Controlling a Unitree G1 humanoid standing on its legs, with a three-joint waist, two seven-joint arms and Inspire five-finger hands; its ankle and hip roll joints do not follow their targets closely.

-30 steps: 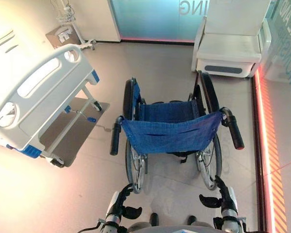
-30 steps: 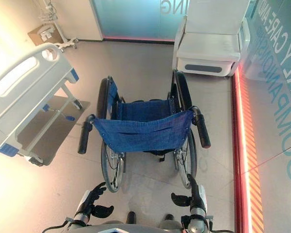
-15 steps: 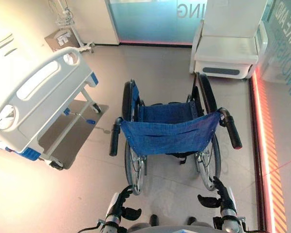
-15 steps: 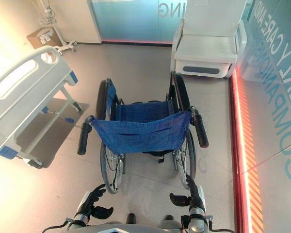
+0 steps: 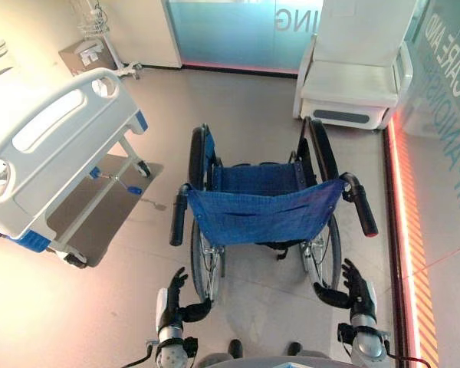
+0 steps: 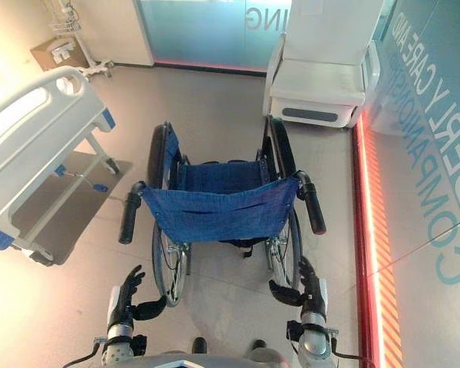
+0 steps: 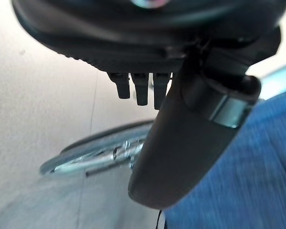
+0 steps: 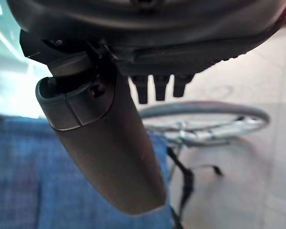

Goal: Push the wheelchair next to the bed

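Wheelchair: parked mid-floor, back turned to the robot, bed well apart on its left
Left hand: held open behind the wheel, nothing gripped
Right hand: open, below the handle, nothing held

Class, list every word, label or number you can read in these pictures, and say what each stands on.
Glass wall on the right: large teal lettering, cut off by the picture's edge, not readable whole.
Frosted glass panel at the back: pale letters, reversed and cut off, not readable.
Box by the far wall: a white label, too small to read.
Wheelchair and bed: no print visible.
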